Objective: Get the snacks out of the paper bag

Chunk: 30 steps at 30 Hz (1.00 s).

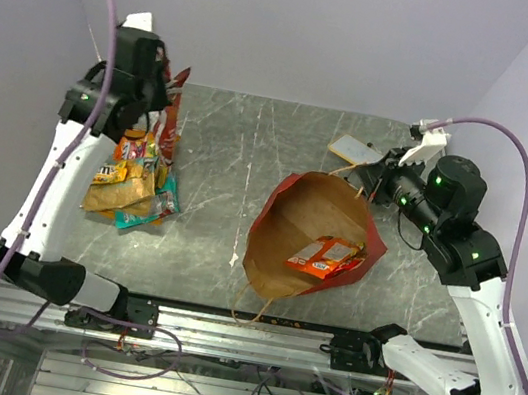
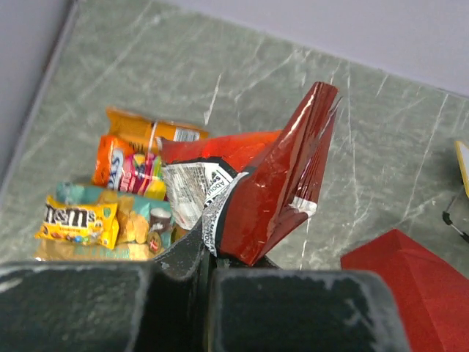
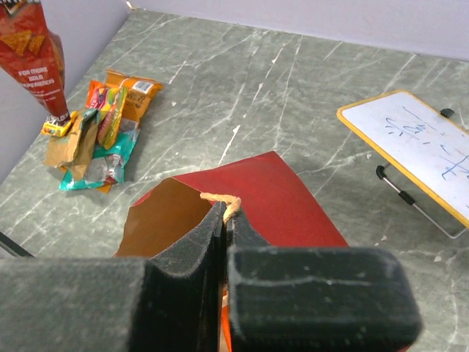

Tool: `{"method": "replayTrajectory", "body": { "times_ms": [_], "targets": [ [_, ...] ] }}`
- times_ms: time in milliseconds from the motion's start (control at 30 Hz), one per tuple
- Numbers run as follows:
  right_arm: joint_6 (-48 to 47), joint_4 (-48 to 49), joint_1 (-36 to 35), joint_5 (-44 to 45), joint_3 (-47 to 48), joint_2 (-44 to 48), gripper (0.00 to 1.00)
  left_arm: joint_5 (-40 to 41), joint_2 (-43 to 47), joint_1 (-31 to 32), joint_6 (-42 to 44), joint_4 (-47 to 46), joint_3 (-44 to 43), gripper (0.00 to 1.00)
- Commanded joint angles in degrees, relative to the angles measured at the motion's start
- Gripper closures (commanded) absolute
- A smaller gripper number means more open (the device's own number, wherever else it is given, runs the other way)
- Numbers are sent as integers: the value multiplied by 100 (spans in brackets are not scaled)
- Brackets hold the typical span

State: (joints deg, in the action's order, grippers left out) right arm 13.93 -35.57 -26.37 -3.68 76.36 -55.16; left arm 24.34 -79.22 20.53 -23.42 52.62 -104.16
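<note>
Near the snacks (image 1: 129, 185), the left claw (image 2: 207, 249) grips a red chip bag (image 2: 282, 176); the right claw (image 3: 224, 220) pinches the paper bag (image 3: 271, 194) handle.

Paper bag (image 1: 289, 227) red outside, brown inside; orange packets (image 1: 323, 256) within; glossy dark-red chip bag (image 2: 282, 183); grey-green, white-veined counter (image 1: 231, 152).

- Bright, even, diffuse light fills all three views; the grey-green marbled stone tabletop (image 1: 241, 153) carries only faint, soft-edged shadows.
- The large red paper bag (image 1: 290, 224) is slightly dimmer deep in its brown inside.
- White glare streaks the creases of the glossy dark-red foil chip packet (image 2: 286, 169).
- Close to the wrist lenses, the black left hand (image 2: 207, 246) and right hand (image 3: 224, 220) are blurred; the overhead view is sharp except for the moving left hand.
</note>
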Motion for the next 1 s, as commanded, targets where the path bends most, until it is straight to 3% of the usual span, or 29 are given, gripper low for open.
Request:
{"method": "replayTrajectory", "body": {
  "times_ms": [0, 167, 267, 400, 767, 967],
  "targets": [
    [60, 2, 0, -76, -2, 47, 100, -2678, 235, -1477, -528, -409, 524, 93],
    [70, 53, 0, -151, -7, 39, 100, -4821, 266, -2861, -1836, -1875, 1791, 93],
    [49, 49, 0, -149, 2, 39, 100, -5797, 213, -3382, -3135, -3495, 2714, 93],
    [49, 51, 1, -197, 21, 38, 100, -5920, 234, -3576, -4220, -5191, 3540, 93],
    [-9, -14, 0, -80, -50, 166, 100, -6448, -89, -4342, -3824, -5035, 4267, 93],
    [-47, 14, 0, -118, -60, 136, 100, -5999, -30, -4690, -2362, -3500, 4117, 93]
  ]
}}
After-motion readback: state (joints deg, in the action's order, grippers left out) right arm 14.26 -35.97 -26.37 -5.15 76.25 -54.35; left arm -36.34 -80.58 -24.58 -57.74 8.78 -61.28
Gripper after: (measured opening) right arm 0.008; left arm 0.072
